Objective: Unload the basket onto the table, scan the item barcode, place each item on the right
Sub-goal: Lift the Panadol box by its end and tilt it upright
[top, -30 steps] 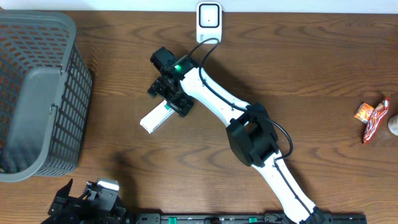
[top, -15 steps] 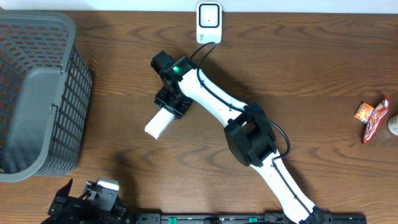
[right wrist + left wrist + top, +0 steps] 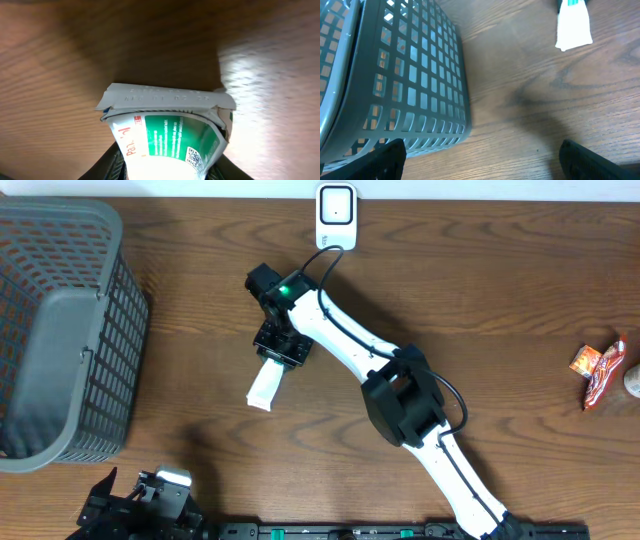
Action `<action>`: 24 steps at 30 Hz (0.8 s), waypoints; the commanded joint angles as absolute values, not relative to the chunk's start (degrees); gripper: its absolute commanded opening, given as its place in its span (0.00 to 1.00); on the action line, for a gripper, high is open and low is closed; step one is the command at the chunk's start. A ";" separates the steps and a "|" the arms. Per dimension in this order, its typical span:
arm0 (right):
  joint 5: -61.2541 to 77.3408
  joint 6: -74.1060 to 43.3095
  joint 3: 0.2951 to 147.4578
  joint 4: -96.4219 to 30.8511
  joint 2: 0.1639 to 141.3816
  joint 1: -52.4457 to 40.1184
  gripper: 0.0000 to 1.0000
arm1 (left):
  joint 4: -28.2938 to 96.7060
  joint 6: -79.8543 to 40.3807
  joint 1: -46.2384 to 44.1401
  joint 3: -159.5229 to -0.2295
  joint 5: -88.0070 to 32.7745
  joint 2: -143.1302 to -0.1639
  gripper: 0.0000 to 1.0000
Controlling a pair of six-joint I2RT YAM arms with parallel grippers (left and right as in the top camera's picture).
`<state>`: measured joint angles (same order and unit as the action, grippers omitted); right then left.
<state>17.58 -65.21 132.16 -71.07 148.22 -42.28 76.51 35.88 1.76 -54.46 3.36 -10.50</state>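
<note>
1. Tube (image 3: 265, 385) orientation has changed: a second ago it lay slanted toward the lower left, and it now points more steeply toward the near edge of the table (image 3: 500, 300), crimped end outward.
2. Right end effector (image 3: 281, 346) has narrowed its jaws and now clamps the tube's green-labelled body. The grip is judged secure, so transfer to the scanner (image 3: 335, 208) can begin.
3. Left end effector (image 3: 485, 167) is spread wide, empty, at the near edge.
4. Clearance: the right end effector lies between tube and scanner. The basket (image 3: 60, 330) stands well left and the snack packet (image 3: 598, 370) far right.
</note>
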 commanded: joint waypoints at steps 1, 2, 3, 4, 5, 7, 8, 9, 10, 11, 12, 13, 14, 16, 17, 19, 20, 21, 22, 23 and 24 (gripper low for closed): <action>13.98 -62.92 131.55 -73.73 150.26 -41.25 0.34 | 76.51 35.97 1.52 -54.63 3.64 -10.44 0.98; 13.98 -62.92 131.55 -74.30 149.75 -41.15 0.33 | 76.51 35.97 1.52 -54.63 3.64 -10.44 0.98; 13.98 -62.89 131.55 -74.94 148.99 -41.04 0.33 | 76.51 35.97 1.52 -54.63 3.64 -10.44 0.98; 13.87 -62.89 131.55 -75.81 147.79 -40.93 0.32 | 76.51 35.97 1.52 -54.63 3.64 -10.44 0.98; 13.50 -62.89 131.55 -76.44 146.91 -40.91 0.32 | 76.51 35.97 1.52 -54.63 3.64 -10.44 0.98; 10.85 -62.87 131.55 -78.48 144.66 -40.91 0.33 | 76.51 35.97 1.52 -54.63 3.64 -10.44 0.98; 9.08 -62.87 131.55 -79.90 143.55 -40.99 0.36 | 76.51 35.97 1.52 -54.63 3.64 -10.44 0.98; 7.20 -62.89 131.55 -81.80 142.39 -41.15 0.41 | 76.51 35.97 1.52 -54.63 3.64 -10.44 0.98; 5.54 -62.89 131.55 -84.01 141.47 -41.28 0.43 | 76.51 35.97 1.52 -54.63 3.64 -10.44 0.98; 4.10 -62.89 131.55 -86.56 140.68 -41.36 0.45 | 76.51 35.97 1.52 -54.63 3.64 -10.44 0.98; 2.90 -62.89 131.55 -89.19 140.14 -41.41 0.45 | 76.51 35.97 1.52 -54.63 3.64 -10.44 0.98; 1.78 -62.89 131.55 -91.77 139.87 -41.41 0.45 | 76.51 35.97 1.52 -54.63 3.64 -10.44 0.98; 0.64 -62.89 131.55 -94.72 139.83 -41.47 0.45 | 76.51 35.97 1.52 -54.63 3.64 -10.44 0.98; -0.49 -59.86 131.02 -97.47 139.83 -41.76 0.42 | 76.51 35.97 1.52 -54.63 3.64 -10.44 0.98; -0.14 -58.11 130.39 -97.47 139.83 -42.11 0.44 | 76.51 35.97 1.52 -54.63 3.64 -10.44 0.98; -0.16 -57.30 129.38 -97.49 139.83 -42.76 0.47 | 76.51 35.97 1.52 -54.63 3.64 -10.44 0.98; -0.38 -57.43 128.70 -97.47 139.83 -43.20 0.48 | 76.51 35.97 1.52 -54.63 3.64 -10.44 0.98; -1.32 -57.82 127.70 -97.36 139.83 -43.83 0.51 | 76.51 35.97 1.52 -54.63 3.64 -10.44 0.98; -1.96 -57.91 127.09 -97.27 139.83 -44.10 0.54 | 76.51 35.97 1.52 -54.63 3.64 -10.44 0.98; -2.55 -58.41 126.56 -97.30 139.83 -44.34 0.57 | 76.51 35.97 1.52 -54.63 3.64 -10.44 0.98; -3.05 -58.72 125.99 -97.27 139.83 -44.58 0.63 | 76.51 35.97 1.52 -54.63 3.64 -10.44 0.98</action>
